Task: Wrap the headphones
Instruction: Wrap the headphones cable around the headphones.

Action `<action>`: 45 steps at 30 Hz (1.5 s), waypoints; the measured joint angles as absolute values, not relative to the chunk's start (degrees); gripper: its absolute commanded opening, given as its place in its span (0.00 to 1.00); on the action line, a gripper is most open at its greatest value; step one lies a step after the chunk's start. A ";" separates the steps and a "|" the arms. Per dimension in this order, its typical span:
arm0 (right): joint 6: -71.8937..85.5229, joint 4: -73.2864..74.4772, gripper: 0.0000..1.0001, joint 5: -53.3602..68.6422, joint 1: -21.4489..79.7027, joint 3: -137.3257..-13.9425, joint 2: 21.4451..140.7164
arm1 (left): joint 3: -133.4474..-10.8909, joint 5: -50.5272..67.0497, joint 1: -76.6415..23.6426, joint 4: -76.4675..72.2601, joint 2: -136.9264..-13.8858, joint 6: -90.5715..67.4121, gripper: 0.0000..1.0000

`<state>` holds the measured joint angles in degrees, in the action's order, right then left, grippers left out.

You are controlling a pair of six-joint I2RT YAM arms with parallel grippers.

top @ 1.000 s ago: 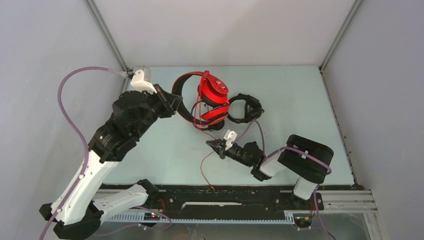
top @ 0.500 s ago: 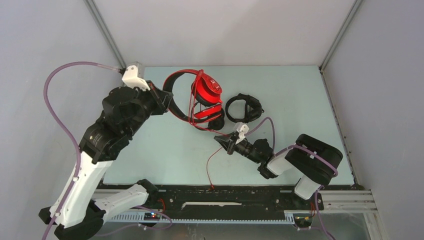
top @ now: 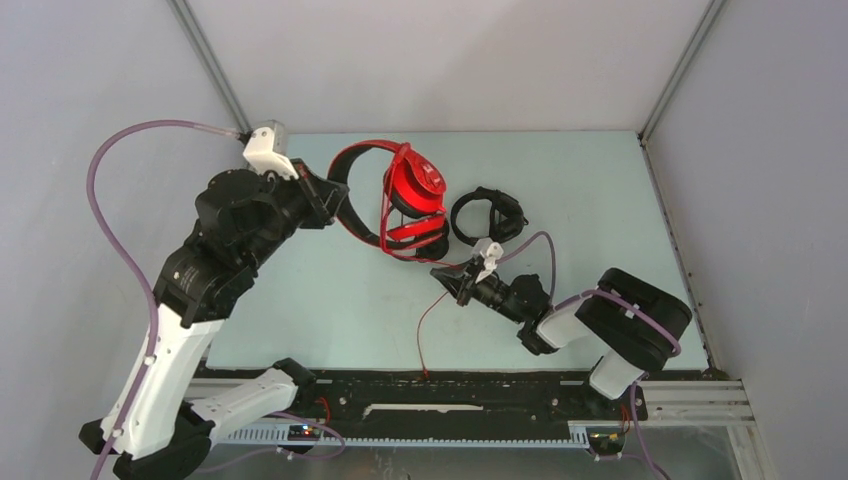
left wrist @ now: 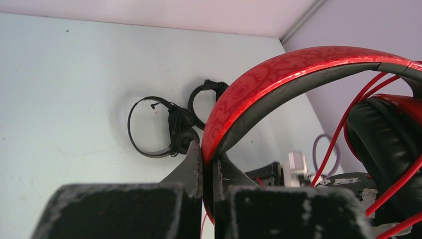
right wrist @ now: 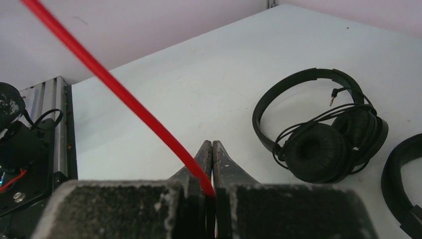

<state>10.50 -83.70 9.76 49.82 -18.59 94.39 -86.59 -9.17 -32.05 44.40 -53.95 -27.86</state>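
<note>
The red headset [top: 405, 200] was at the far middle of the counter [top: 600, 190], with its band pinched between the closed jaws of the left end effector [left wrist: 209, 167]. The right end effector [right wrist: 211, 164] was clamped on the red cable [right wrist: 119, 89], whose free end ran toward the near edge. The band looked stiff and springy, so it seemed a good place to hold, while the padded cups would probably turn. The cable looked thin, soft and light, and it might slip or kink. A slim black headset [right wrist: 318, 134] lay near. The counter was pale and smooth, and plain walls closed three sides.
</note>
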 measured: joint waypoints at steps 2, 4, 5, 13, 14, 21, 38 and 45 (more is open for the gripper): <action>11.86 -81.60 0.00 10.72 49.01 -18.70 93.06 | -86.59 -6.63 -31.92 44.38 -54.26 -25.23 0.00; 13.43 -77.06 0.00 11.86 47.77 -19.31 90.28 | -86.67 -4.05 -31.73 44.58 -54.87 -21.78 0.00; 14.24 -74.28 0.00 12.40 47.00 -19.88 88.49 | -86.70 -2.57 -31.59 44.77 -55.33 -19.64 0.00; 22.63 -49.69 0.00 24.27 37.23 -28.47 74.59 | -82.08 5.43 -31.44 45.32 -56.14 -2.52 0.00; 23.35 -47.57 0.00 25.96 36.40 -29.30 73.56 | -80.84 5.58 -31.44 45.30 -55.86 -0.69 0.00; 27.11 -26.04 0.00 41.30 32.36 -38.41 67.57 | -73.78 5.52 -31.44 43.66 -55.11 13.17 0.00; 49.47 -25.82 0.00 61.73 28.34 -43.27 70.02 | -65.56 4.16 -33.78 33.78 -55.02 30.28 0.00; 55.70 -28.23 0.00 64.12 27.75 -43.29 71.00 | -64.05 1.26 -34.92 30.55 -55.53 35.16 0.00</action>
